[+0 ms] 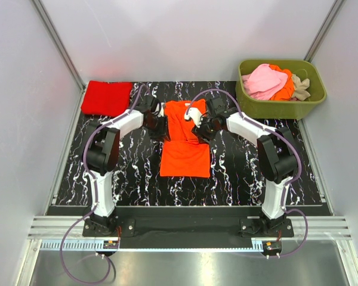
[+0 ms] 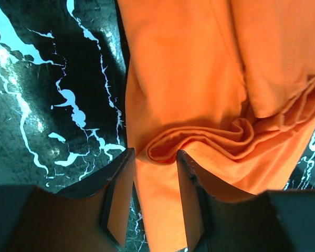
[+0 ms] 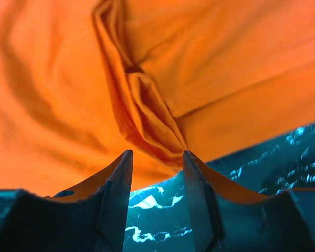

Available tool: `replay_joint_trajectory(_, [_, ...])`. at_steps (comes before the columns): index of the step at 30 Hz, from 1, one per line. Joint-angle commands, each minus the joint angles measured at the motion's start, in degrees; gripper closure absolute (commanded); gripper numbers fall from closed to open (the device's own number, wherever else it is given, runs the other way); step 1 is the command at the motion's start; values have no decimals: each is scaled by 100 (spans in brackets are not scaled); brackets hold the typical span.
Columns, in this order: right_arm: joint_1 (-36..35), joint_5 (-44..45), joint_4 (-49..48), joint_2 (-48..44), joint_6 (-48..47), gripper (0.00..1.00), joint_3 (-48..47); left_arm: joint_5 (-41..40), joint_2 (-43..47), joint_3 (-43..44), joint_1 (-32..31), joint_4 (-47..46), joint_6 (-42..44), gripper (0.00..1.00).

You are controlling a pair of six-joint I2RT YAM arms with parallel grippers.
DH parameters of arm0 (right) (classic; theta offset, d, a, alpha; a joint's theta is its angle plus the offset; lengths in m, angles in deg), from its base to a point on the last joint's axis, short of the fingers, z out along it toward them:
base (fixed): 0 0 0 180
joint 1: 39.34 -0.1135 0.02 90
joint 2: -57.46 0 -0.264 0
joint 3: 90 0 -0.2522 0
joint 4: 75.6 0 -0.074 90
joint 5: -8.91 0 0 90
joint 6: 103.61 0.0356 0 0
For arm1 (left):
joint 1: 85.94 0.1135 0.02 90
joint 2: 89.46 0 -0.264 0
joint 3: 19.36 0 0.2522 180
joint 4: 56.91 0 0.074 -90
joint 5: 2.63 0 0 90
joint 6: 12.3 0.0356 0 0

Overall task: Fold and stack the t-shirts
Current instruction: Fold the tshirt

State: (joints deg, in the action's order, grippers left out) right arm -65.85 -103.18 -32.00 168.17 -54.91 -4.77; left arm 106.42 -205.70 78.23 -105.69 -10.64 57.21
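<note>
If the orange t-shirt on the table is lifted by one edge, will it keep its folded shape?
Probably not: the orange t-shirt looks floppy, since its cloth bunches into soft creases. It seems light, lying thin and flat on the table. Pushed, it would likely wrinkle rather than slide whole.

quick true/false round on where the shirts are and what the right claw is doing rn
1. The red shirt lies folded at the far left corner of the table. True.
2. The green tub is empty. False: it holds a heap of shirts.
3. The orange shirt lies mid-table. True.
4. The orange shirt is stacked on the red shirt. False: they lie apart.
5. The right claw is shut on cloth. False: its jaws stand apart, with the table showing between them.
</note>
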Motion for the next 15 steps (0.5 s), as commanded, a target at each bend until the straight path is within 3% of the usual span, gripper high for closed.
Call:
replay_joint_trajectory(1, [-4,-621,-31,-15,-695,49,103,117,-39,142,-3,-87,98,58])
replay_joint_trajectory(8, [5,-841,12,90,-1177,48,165,-252,243,37,-3,-43,107,50])
replay_joint_trajectory(15, [-4,-832,83,266,-1477,48,59,-103,418,-77,24,-34,89,48])
